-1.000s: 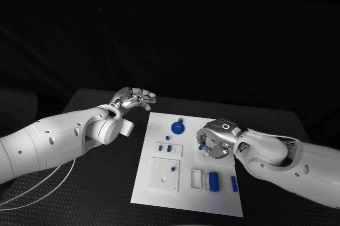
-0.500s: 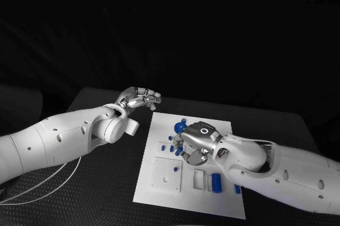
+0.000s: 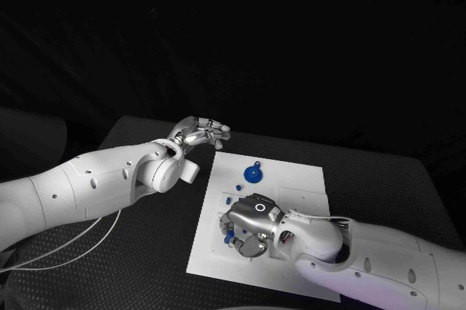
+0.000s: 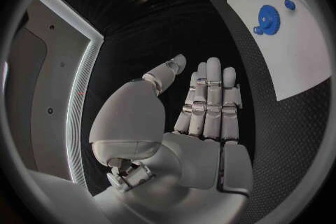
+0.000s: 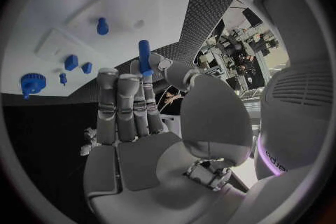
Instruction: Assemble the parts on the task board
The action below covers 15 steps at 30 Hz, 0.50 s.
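Note:
The white task board (image 3: 291, 183) lies in the middle of the black table. My right hand (image 3: 250, 226) hovers over the board's near left part. In the right wrist view this hand (image 5: 140, 117) pinches a blue peg (image 5: 144, 56) between thumb and a finger. Beyond its fingertips a short blue peg (image 5: 102, 26) stands in a raised white plate (image 5: 133, 3). A blue gear (image 3: 253, 173) sits near the board's far edge. My left hand (image 3: 202, 131) hangs open off the board's far left corner, its fingers (image 4: 210, 95) partly curled and holding nothing.
Small blue pieces (image 5: 70, 61) sit in a low block between the gear (image 5: 31, 83) and the raised plate. The left wrist view shows the gear (image 4: 266, 15) with a small blue stud (image 4: 289, 4) beside it. Black mat surrounds the board.
My right hand has swept from the board's right side across to its near left part, carrying the blue peg. The left hand has kept its pose.

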Tool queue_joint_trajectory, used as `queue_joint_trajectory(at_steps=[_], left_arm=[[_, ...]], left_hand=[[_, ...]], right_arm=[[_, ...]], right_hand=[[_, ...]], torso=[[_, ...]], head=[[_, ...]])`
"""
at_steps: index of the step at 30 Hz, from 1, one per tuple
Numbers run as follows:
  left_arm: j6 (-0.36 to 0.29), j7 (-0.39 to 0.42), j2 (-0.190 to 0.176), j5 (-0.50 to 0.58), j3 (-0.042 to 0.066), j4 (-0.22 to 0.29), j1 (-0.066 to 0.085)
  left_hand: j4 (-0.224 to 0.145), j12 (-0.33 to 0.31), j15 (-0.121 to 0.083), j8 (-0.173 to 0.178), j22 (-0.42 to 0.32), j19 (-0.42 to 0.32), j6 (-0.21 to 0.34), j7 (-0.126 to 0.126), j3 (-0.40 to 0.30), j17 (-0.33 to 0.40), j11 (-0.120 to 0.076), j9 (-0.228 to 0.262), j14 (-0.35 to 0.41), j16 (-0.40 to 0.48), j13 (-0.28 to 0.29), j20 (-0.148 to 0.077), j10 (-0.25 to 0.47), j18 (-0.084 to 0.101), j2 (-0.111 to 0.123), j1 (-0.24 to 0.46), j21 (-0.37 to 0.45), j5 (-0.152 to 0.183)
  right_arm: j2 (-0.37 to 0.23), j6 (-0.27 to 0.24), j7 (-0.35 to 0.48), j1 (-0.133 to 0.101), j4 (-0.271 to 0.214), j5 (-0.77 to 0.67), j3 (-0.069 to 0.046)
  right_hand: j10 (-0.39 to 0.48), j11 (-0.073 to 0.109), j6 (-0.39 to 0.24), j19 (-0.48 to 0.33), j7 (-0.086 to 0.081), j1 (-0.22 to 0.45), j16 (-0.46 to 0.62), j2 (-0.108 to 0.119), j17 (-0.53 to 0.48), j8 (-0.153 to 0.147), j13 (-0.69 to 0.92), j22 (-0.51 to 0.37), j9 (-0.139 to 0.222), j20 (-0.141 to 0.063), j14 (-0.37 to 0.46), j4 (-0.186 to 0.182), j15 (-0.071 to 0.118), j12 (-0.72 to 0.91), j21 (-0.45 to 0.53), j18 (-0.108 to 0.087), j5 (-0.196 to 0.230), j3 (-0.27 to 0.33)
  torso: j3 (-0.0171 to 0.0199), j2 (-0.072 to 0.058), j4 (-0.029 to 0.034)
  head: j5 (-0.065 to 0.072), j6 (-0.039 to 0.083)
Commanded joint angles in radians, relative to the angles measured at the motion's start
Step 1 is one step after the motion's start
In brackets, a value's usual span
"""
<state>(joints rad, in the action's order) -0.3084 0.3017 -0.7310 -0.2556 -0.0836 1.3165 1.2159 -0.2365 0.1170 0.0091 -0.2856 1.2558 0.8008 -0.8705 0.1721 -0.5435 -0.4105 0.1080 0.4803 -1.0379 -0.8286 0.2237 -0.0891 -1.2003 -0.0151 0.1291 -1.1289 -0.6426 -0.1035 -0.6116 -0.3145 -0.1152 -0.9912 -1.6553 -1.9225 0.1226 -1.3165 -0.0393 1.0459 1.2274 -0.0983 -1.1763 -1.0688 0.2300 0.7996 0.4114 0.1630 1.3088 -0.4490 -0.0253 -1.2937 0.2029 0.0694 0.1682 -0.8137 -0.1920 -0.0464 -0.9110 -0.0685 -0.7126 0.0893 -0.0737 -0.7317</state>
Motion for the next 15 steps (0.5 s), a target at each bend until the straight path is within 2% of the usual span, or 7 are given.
queue_joint_trajectory(at_steps=[1, 5, 15], left_arm=[[0.01, 0.01, 0.001, 0.007, 0.001, 0.003, 0.001], [0.012, 0.01, 0.0, 0.007, 0.001, 0.003, 0.001], [0.012, 0.01, -0.001, 0.007, 0.001, 0.004, 0.001]], left_hand=[[0.004, -0.002, 0.001, -0.003, 0.002, 0.006, 0.006, -0.002, 0.003, -0.002, -0.002, -0.002, -0.008, 0.006, -0.002, 0.001, -0.004, -0.016, 0.002, 0.006, 0.006, -0.006], [0.004, -0.002, 0.001, -0.003, 0.002, 0.006, 0.006, -0.002, 0.003, -0.002, -0.002, -0.002, -0.008, 0.006, -0.002, 0.001, -0.004, -0.016, 0.002, 0.006, 0.007, -0.006], [0.004, -0.001, 0.001, -0.003, 0.002, 0.006, 0.006, -0.002, 0.003, -0.003, -0.002, -0.002, -0.008, 0.007, -0.002, 0.001, -0.004, -0.016, 0.002, 0.006, 0.007, -0.005]], right_arm=[[0.004, 0.02, 0.011, 0.006, 0.009, -0.03, 0.005], [0.007, 0.026, 0.008, 0.008, 0.014, -0.038, 0.009], [0.008, 0.025, -0.005, 0.008, 0.02, -0.058, 0.009]], right_hand=[[-0.017, 0.004, 0.006, 0.006, 0.001, -0.011, -0.004, -0.01, 0.001, 0.003, 0.026, 0.018, -0.002, -0.001, 0.0, 0.0, 0.007, 0.003, -0.006, -0.07, -0.002, -0.005], [-0.017, 0.004, 0.006, 0.007, 0.001, -0.01, -0.004, -0.01, 0.001, 0.003, 0.026, 0.018, -0.002, -0.001, 0.0, 0.0, 0.007, 0.003, -0.007, -0.07, -0.002, -0.005], [-0.018, 0.004, 0.006, 0.007, 0.001, -0.01, -0.004, -0.011, 0.002, 0.003, 0.027, 0.018, -0.002, -0.001, -0.001, 0.002, 0.007, 0.002, -0.007, -0.07, -0.002, -0.005]], torso=[[-0.0001, 0.0, -0.0009], [0.0012, -0.001, -0.0022], [0.0021, -0.001, -0.0026]], head=[[-0.006, -0.004], [-0.007, -0.007], [-0.006, -0.009]])
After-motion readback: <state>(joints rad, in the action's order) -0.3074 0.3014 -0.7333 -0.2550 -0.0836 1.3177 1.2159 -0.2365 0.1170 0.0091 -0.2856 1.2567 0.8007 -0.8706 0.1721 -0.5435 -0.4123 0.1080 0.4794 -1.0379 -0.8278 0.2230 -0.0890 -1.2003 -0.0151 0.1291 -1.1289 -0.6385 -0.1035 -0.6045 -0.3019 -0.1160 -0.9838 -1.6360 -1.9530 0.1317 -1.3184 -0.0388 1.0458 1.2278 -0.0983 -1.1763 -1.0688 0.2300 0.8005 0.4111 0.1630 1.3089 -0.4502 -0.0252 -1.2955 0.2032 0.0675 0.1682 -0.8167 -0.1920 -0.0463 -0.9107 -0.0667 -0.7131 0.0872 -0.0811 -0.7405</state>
